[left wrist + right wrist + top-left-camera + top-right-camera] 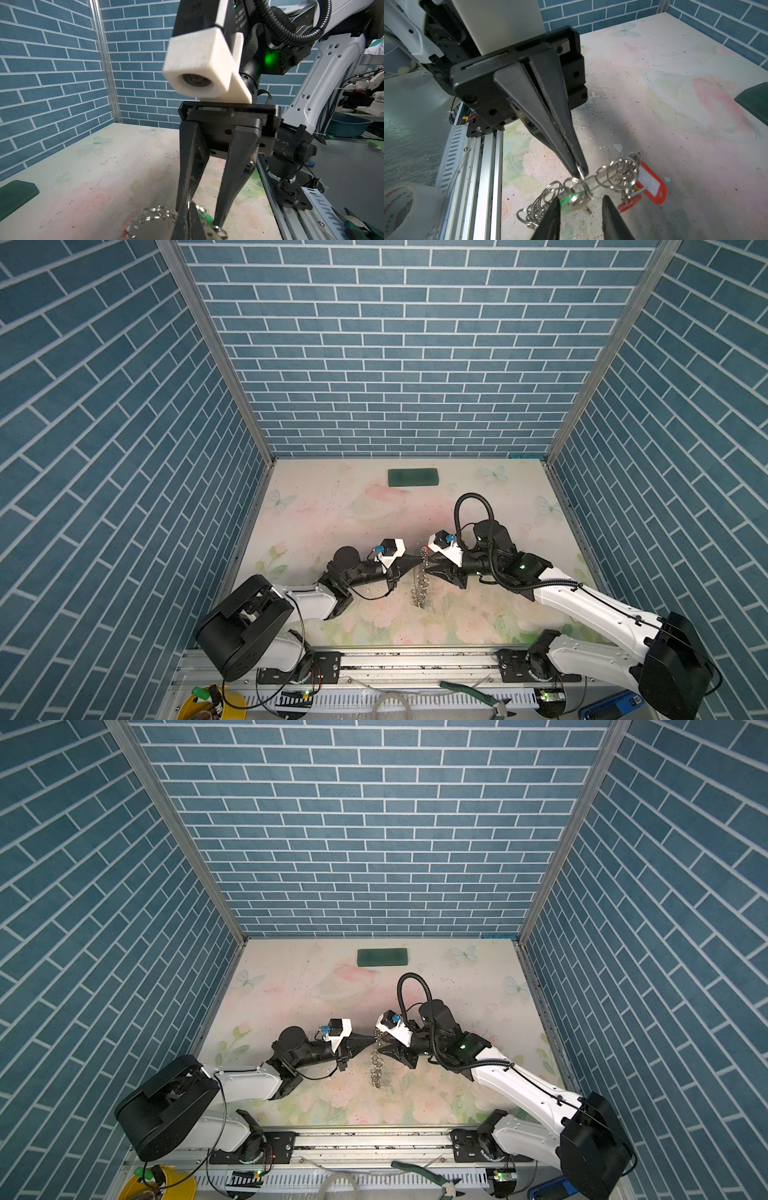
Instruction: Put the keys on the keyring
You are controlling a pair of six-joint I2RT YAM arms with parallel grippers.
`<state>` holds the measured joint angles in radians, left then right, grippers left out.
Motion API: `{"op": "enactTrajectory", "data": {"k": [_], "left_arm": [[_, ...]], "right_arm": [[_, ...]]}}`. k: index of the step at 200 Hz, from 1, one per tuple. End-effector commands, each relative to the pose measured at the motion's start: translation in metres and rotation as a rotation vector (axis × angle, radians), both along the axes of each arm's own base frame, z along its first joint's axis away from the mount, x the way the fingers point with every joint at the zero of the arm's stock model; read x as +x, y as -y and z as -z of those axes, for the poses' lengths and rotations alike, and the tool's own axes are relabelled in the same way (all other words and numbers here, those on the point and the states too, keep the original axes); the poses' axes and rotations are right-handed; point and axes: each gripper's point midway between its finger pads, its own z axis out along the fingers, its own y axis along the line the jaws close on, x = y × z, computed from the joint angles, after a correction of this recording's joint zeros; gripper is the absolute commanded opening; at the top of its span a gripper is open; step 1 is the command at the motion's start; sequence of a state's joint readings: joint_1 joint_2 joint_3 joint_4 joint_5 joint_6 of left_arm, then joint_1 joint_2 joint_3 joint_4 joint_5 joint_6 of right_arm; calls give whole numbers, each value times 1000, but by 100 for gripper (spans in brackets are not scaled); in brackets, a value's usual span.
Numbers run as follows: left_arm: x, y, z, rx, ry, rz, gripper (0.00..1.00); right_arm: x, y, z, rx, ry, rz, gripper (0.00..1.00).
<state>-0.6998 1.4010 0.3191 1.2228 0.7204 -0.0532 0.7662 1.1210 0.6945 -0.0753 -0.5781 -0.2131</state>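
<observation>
Just off the tabletop (332,522), a yellow tub (235,701) holds clutter too small to name. The keyring (421,580) dangles between both pincers. Left pincer (581,170) is clamped on a split ring (582,181); right pincer (580,197) stands apart around the green-tagged key (576,200). Threading looks underway; next, the key's hole must meet that ring's end.
</observation>
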Motion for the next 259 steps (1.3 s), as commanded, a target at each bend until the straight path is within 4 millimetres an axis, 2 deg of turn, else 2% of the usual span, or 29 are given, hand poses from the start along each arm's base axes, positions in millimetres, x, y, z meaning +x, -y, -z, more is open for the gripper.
{"op": "enactTrajectory", "data": {"k": [1, 30, 83, 144, 175, 206, 259], "left_arm": [[-3, 1, -12, -38, 42, 14, 0], [-3, 1, -13, -39, 43, 14, 0], [-4, 0, -12, -35, 40, 14, 0], [-1, 0, -13, -40, 38, -1, 0], [19, -10, -23, -101, 21, -139, 0], [34, -21, -31, -145, 20, -260, 0], [34, -14, -38, -169, 20, -276, 0]], "right_arm": [[0, -2, 0, 15, 0, 3, 36], [-3, -4, 5, 1, -12, -9, 37], [5, 5, 11, -58, 16, 48, 28], [-6, -2, -2, -7, 9, -19, 9], [-16, -2, 5, -15, -30, -53, 0], [-23, -6, 16, -40, -81, -85, 0], [-21, -24, 17, -32, -99, -113, 0]]}}
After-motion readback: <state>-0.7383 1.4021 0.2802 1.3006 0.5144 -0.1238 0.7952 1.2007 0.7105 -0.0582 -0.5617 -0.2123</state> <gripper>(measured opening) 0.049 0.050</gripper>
